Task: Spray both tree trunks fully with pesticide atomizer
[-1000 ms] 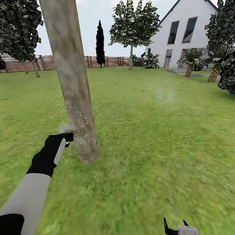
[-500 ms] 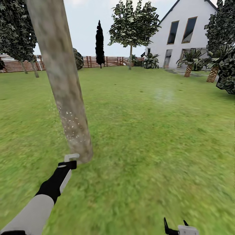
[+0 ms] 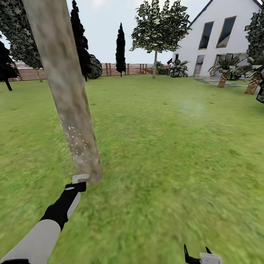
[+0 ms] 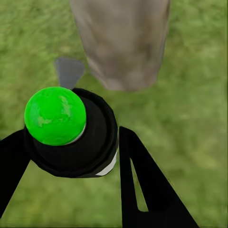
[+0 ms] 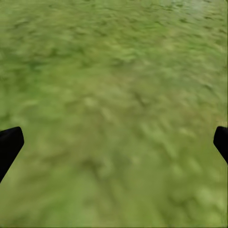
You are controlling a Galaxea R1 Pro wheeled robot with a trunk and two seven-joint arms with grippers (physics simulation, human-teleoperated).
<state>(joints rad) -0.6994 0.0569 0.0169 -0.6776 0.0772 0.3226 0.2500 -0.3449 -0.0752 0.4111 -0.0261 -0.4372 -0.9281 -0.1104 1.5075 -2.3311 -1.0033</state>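
Note:
The near tree trunk [image 3: 69, 99], pale and mottled, leans up from its base on the lawn; white speckles dot its lower part. My left gripper [image 3: 75, 187] sits low beside the trunk's base, shut on the pesticide atomizer [image 4: 71, 137], a black can with a green ball top whose grey nozzle [image 3: 80, 178] points at the trunk [image 4: 121, 42]. A second tree [image 3: 158, 27] with a thin pale trunk stands far off near the fence. Low at the picture's bottom edge, my right gripper [image 3: 197, 256] hangs open over grass, its fingertips [image 5: 9, 145] wide apart with nothing between them.
Green lawn [image 3: 176, 146] stretches ahead and to the right. A brown slat fence [image 3: 121, 69] runs along the back with dark conifers [image 3: 120, 47]. A white house [image 3: 223, 36] and short palms [image 3: 223, 71] stand at the far right.
My left arm dropped with the atomizer from a little above the trunk's base to the trunk's base, and the spray cloud at the nozzle is gone. The camera turned a little left. The right gripper stayed put.

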